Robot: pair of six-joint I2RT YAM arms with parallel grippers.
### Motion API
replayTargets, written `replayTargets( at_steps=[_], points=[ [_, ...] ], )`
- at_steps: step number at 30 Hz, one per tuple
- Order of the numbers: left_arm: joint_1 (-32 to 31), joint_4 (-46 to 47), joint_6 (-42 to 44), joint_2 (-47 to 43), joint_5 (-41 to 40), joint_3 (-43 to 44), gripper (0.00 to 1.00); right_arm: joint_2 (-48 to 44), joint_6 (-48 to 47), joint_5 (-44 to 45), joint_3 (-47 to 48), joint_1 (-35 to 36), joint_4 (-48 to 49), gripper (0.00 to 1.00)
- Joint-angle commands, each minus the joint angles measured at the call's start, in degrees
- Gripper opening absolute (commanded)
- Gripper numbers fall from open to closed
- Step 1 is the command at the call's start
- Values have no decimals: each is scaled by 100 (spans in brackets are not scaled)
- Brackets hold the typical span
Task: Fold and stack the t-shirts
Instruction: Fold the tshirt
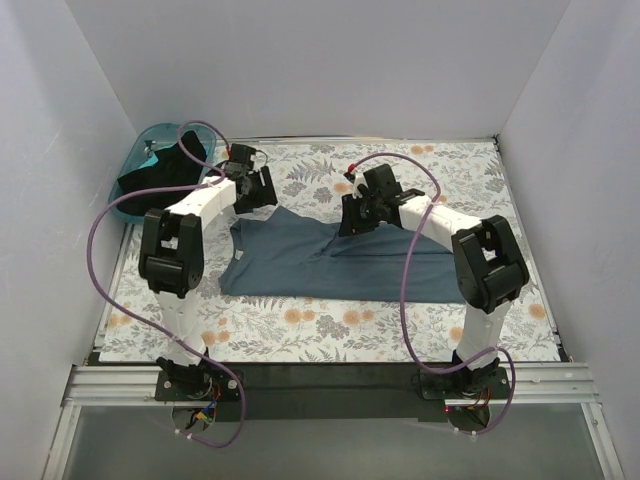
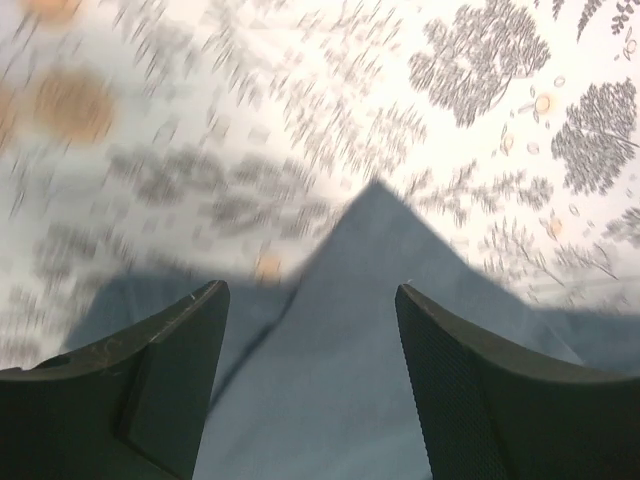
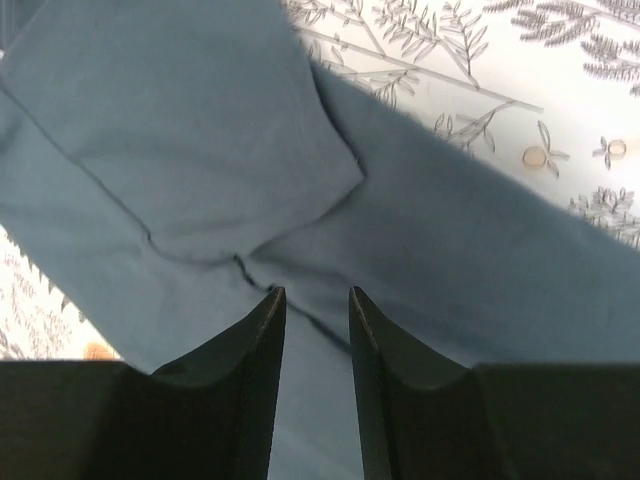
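Observation:
A slate blue-grey t-shirt lies spread across the middle of the floral table, with a sleeve folded inward. A black t-shirt is heaped in the teal basket at the back left. My left gripper hovers over the blue tee's upper left corner. In the left wrist view the left gripper is open wide with nothing between its fingers. My right gripper hangs over the tee's upper middle. In the right wrist view the right gripper stands narrowly open above a crease, pinching no cloth.
The teal basket stands at the back left corner against the wall. White walls close in the table on three sides. Floral tablecloth shows bare in front of the tee and along the back.

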Motion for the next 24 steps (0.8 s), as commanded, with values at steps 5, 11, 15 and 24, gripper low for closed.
replayTargets(
  at_steps=[5,11,15,24],
  points=[
    [-454,609,1777,748,-430,780,56,-882,-367,204,-495,8,-329,35],
    [-515,785,2111,1135,-369,1008,51,-1225,-535,425,-820,8,-584,35],
    [-577,803,2279,1241,-430,947,47,-1286,-517,425,-891,8,-610,36],
    [-639,759,2332,1267,-272,613,35,-1286,-517,530,-794,8,-672,35]
  ],
)
